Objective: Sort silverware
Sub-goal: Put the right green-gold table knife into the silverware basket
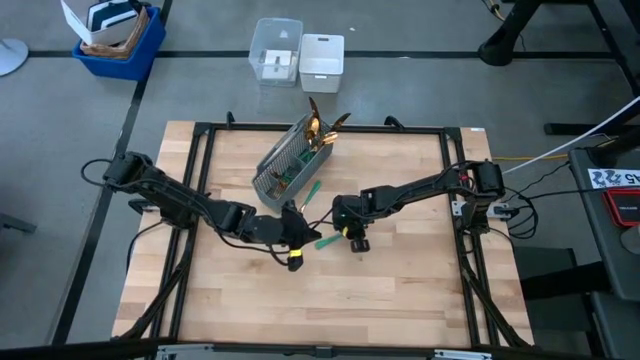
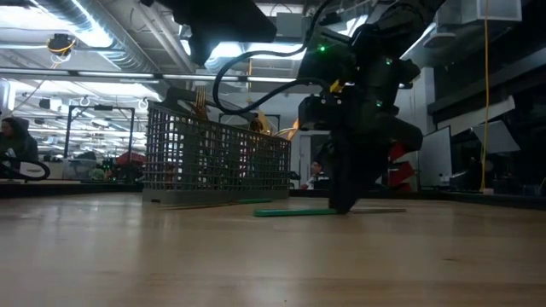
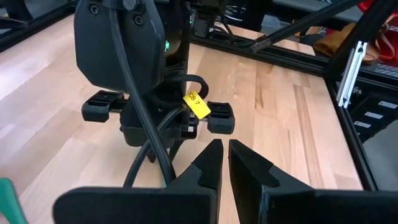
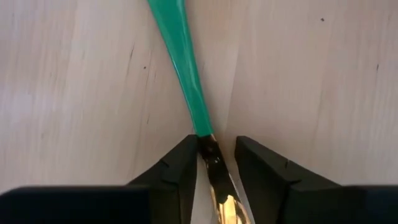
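A teal-handled utensil (image 4: 189,81) lies flat on the wooden surface (image 1: 400,290) beside the caddy (image 1: 290,160), its gold neck between the right gripper's (image 4: 214,155) parted fingers, while the left gripper (image 3: 224,165) waits nearby, fingers closed.

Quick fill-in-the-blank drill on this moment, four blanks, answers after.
1. The right tool straddles a utensil whose handle is ____.
2. That utensil lies flat on the ____.
3. The left tool holds ____.
4. The caddy already holds utensils with ____ heads.

Missing words: green; table; nothing; gold
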